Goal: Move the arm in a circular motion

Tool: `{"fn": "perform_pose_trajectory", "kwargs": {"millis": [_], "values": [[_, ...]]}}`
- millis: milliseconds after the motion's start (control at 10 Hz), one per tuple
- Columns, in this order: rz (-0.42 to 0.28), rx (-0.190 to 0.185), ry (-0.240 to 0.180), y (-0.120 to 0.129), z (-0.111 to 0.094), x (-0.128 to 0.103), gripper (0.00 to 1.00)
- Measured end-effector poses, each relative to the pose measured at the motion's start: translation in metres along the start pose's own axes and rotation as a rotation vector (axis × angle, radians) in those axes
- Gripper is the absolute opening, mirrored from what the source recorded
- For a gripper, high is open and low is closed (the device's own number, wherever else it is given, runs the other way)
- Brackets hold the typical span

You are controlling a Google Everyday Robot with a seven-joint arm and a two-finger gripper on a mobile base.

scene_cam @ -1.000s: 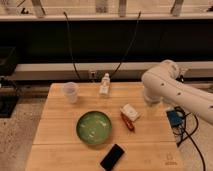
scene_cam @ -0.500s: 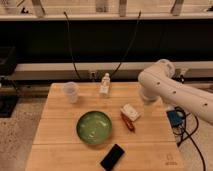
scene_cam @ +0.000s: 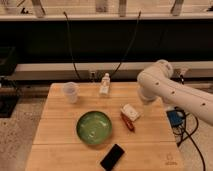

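The large glossy white arm (scene_cam: 172, 92) reaches in from the right edge over the right side of the wooden table (scene_cam: 60, 135). Its bulbous joint (scene_cam: 152, 80) hangs above the table's back right part, near a small white box (scene_cam: 131, 111). Small dark dots run along the thick segment. My gripper is not in view; only the arm's tube segments and joint show.
On the table stand a clear plastic cup (scene_cam: 71, 91), a small white bottle (scene_cam: 105, 84), a green bowl (scene_cam: 94, 128), a black phone (scene_cam: 112, 156) and a reddish item (scene_cam: 127, 122) beside the white box. A blue device (scene_cam: 175, 118) with cables sits off the right edge. Black cables hang behind.
The arm's joint has shifted a little to the left over the table. The tabletop things have not moved.
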Motion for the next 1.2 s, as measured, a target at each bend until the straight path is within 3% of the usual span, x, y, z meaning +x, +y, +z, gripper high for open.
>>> {"fn": "perform_pose_trajectory", "kwargs": {"millis": [1200], "values": [[-0.113,0.019,-0.02,-0.0039,0.0083,-0.007,0.8]]}}
